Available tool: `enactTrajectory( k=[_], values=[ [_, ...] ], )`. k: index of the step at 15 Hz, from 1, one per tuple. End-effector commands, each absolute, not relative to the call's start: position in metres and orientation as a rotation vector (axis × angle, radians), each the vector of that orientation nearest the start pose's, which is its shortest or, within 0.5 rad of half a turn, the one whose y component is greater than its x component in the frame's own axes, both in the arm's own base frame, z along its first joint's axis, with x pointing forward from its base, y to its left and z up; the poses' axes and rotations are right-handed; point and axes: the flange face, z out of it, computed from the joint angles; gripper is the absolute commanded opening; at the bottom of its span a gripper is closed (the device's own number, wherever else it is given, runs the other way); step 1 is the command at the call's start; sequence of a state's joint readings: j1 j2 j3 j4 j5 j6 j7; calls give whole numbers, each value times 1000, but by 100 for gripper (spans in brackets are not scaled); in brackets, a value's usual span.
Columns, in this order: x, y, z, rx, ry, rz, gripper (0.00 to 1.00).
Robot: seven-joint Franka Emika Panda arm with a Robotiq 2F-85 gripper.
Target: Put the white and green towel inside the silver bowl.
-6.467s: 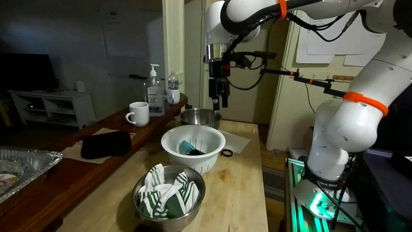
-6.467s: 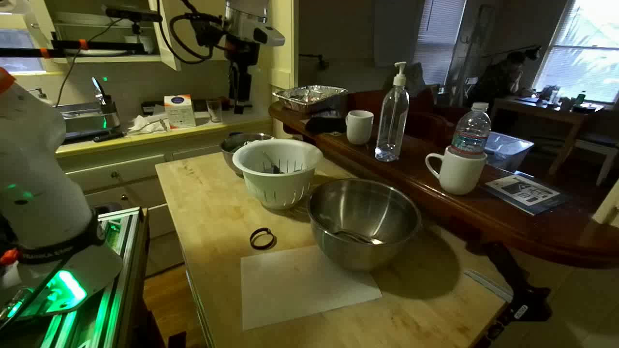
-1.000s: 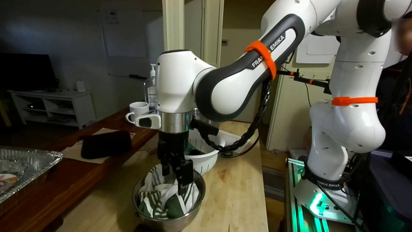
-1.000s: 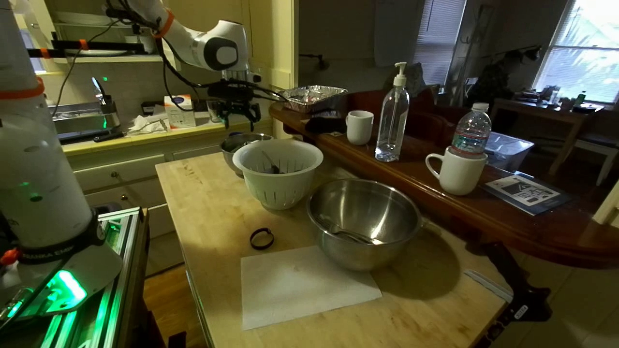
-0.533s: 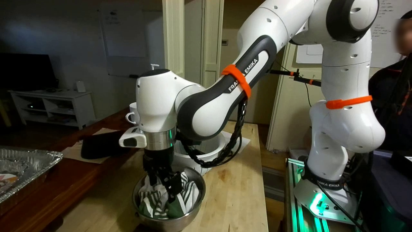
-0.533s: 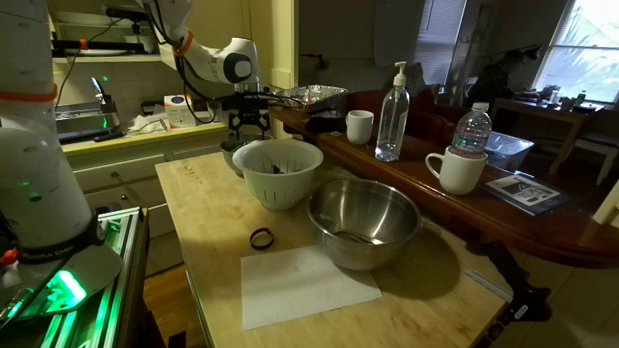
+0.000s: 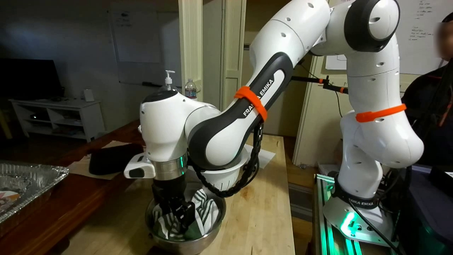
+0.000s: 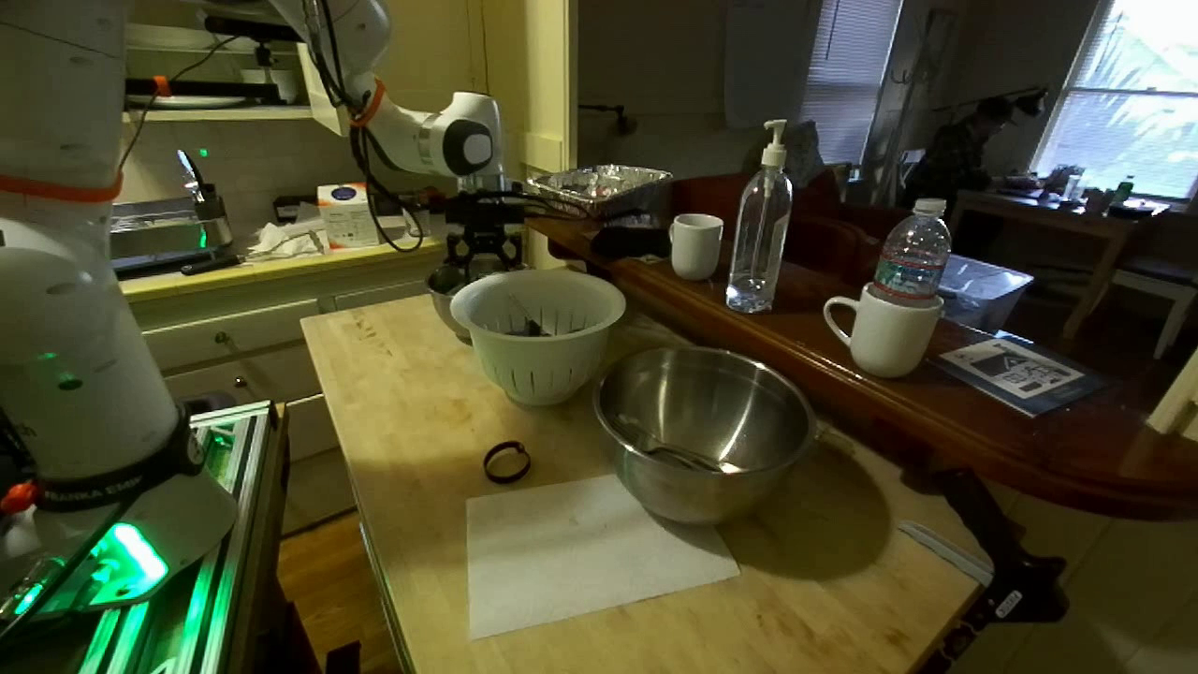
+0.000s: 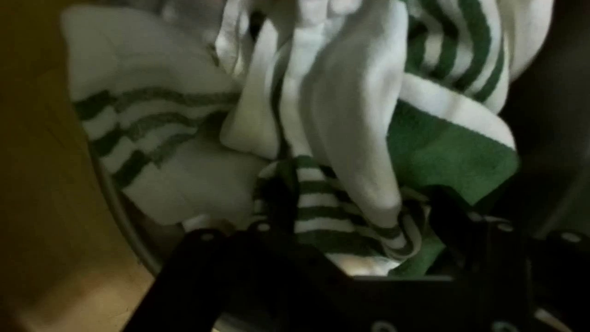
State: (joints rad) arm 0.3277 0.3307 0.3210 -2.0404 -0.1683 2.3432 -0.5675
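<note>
Between the parted jaws of the tool, the fold of striped towel (presumably light, limp) is best pinched.

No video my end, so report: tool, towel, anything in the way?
Tool open, towel between jaws. Towel in a silver bowl. White colander standing between that and a second silver bowl.

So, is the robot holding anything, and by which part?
It can't be told: the pincer has its fingers apart, a striped fold of the towel between them, but whether they squeeze it doesn't show.
</note>
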Motion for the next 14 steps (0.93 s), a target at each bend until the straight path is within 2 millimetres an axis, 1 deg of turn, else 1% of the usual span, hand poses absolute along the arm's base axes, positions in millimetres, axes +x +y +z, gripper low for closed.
enactTrajectory(
  k=[1,7,8,10,11,12,14],
  values=[
    [479,361,288,-2514,-1942,-15,48],
    [480,365,298,-2543,-1924,-42,3],
    [480,365,299,-2562,-1913,-37,0],
    [480,364,306,-2616,-1892,-38,0],
    [480,362,314,-2644,-1876,-42,2],
    [479,360,322,-2670,-1844,-43,1],
    [482,352,347,-2711,-1772,-67,2]
  ],
)
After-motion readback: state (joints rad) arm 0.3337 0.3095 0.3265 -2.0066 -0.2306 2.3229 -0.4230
